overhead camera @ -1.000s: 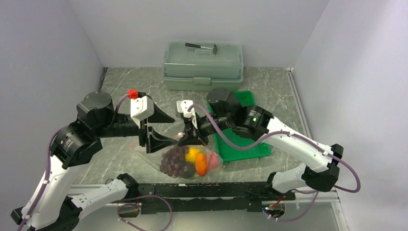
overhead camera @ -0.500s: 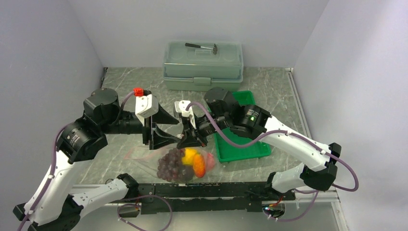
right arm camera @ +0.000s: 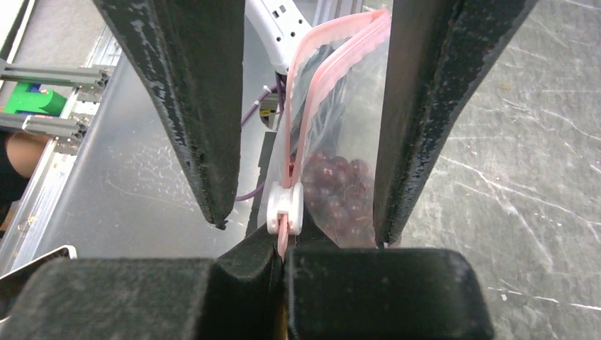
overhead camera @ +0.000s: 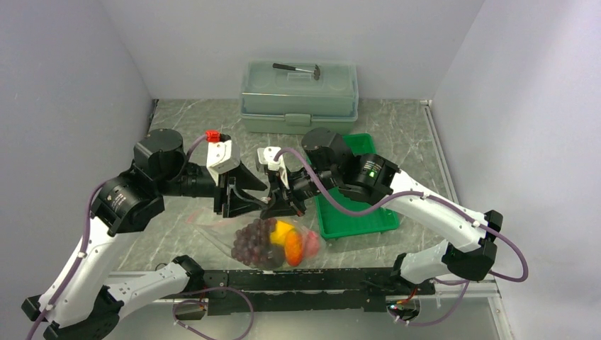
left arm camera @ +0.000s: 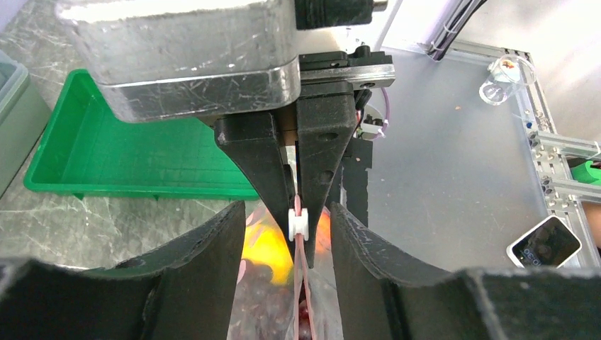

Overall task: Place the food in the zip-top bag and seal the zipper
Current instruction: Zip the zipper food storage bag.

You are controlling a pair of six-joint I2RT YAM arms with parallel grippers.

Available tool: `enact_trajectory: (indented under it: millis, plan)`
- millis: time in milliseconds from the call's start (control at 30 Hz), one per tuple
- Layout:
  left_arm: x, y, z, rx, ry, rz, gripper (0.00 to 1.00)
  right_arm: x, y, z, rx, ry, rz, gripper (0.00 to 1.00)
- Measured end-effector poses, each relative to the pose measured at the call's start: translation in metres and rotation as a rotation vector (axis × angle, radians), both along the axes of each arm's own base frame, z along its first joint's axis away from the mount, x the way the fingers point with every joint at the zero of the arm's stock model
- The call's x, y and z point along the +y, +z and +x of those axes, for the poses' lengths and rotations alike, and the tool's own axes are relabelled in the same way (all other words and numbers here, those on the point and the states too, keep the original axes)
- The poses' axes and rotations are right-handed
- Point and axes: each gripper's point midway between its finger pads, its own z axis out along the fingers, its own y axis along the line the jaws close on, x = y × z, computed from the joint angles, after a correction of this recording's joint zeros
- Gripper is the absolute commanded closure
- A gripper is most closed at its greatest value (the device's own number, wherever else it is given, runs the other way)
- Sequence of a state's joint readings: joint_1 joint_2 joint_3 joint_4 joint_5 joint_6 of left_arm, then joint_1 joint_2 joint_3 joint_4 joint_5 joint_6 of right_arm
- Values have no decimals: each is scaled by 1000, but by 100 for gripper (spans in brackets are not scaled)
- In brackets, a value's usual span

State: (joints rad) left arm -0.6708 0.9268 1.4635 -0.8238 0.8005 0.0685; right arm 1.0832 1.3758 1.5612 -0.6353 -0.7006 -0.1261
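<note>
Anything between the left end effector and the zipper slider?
Nothing visible. The white slider sits between the left end effector's open fingers; the right end effector pinches the zipper strip just beyond it.

At the back of the marble-patterned table [overhead camera: 404,134] you have a grey-green lidded toolbox [overhead camera: 298,106] close to the rear wall. A hammer [overhead camera: 298,69] lies flat on its lid, head to the right. In front of the toolbox and right of centre sits a green tray [overhead camera: 358,212], its long side running back to front. Your left wrist camera shows its low walls and finely gridded floor. Past the table's near edge, that same view gives you a pale frosted panel [left arm camera: 439,142], a small clear cup [left arm camera: 504,74], aluminium frame rails [left arm camera: 560,145], a green block [left arm camera: 588,172] and a dark-screened phone [left arm camera: 547,241].
</note>
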Motion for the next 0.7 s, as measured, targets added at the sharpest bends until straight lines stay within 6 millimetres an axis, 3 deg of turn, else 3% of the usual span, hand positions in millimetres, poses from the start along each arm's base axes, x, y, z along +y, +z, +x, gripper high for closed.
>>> enact_trajectory:
  millis: [533, 700]
  plan:
    - [0, -2, -4, 11, -18, 5, 71, 0, 3, -1, 7, 4, 6, 100]
    - [0, -3, -7, 15, -36, 6, 84, 1, 5, -1, 11, 0, 11, 100]
